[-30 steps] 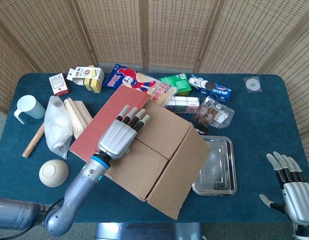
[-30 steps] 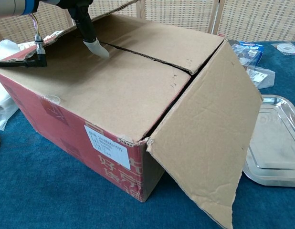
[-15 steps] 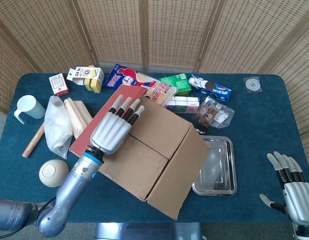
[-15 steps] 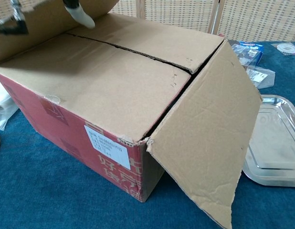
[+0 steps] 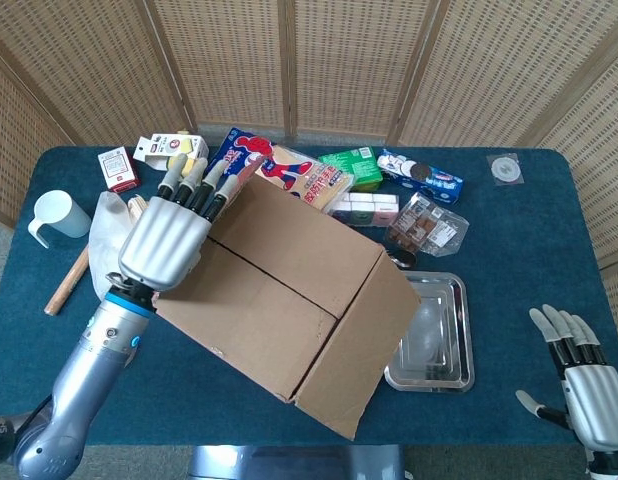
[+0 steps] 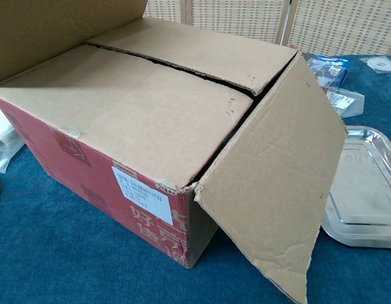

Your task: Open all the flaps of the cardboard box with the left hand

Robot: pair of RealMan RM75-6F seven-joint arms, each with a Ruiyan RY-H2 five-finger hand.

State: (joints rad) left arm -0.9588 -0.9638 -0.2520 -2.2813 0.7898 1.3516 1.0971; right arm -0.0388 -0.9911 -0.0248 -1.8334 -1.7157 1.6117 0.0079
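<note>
The cardboard box [image 5: 289,290] stands mid-table, red on its side [image 6: 88,171]. Its right outer flap [image 6: 278,171] hangs open and down toward the tray. The left outer flap [image 6: 56,31] is lifted steeply and fills the chest view's top left corner. Two inner flaps [image 6: 170,82] lie flat and closed, meeting at a seam. My left hand [image 5: 169,240] is raised at the box's left edge, fingers [image 5: 194,180] straight and apart, lying along the lifted flap; the chest view does not show it. My right hand [image 5: 579,380] is held open above the table's near right corner.
A steel tray [image 5: 434,335] lies right of the box, partly under the hanging flap. A plastic bag [image 5: 109,250], wooden stick [image 5: 67,282], white cup [image 5: 57,215] and pale bowl [image 5: 107,345] sit left. Snack packets [image 5: 289,170] line the back.
My left hand has risen and swung left, carrying the left outer flap from nearly flat to steeply raised. Its fingertip has left the chest view. The right hand stayed put.
</note>
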